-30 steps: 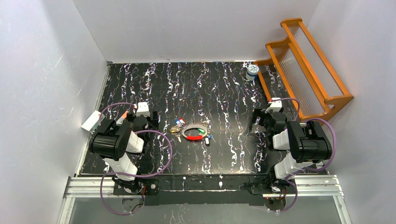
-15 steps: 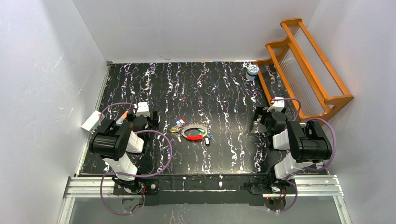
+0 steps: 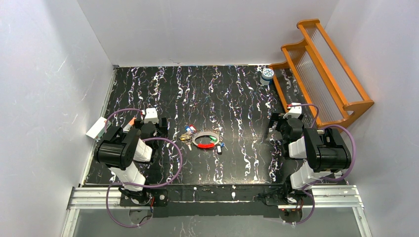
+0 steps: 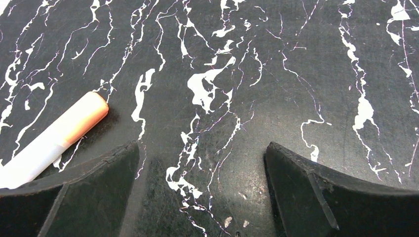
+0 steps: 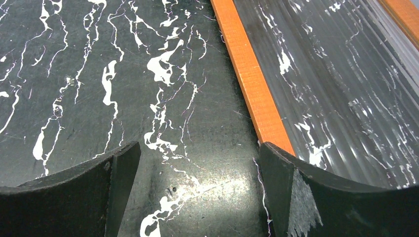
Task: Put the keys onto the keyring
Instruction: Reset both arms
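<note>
Keys of silvery metal with coloured plastic heads (image 3: 188,134) lie against the thin round metal keyring (image 3: 206,138), centred between left tool (image 4: 201,153) and right tool (image 5: 200,148), both spread apart, presumably for equal reach.

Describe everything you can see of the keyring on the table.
The keyring is a thin round loop, apparently metal, lying flat near the middle of the black marbled table. A red piece sits along its near arc and a green one inside the loop, toward the right; small keys cluster by its left edge. The left end effector and right end effector are open, well clear of it.
</note>
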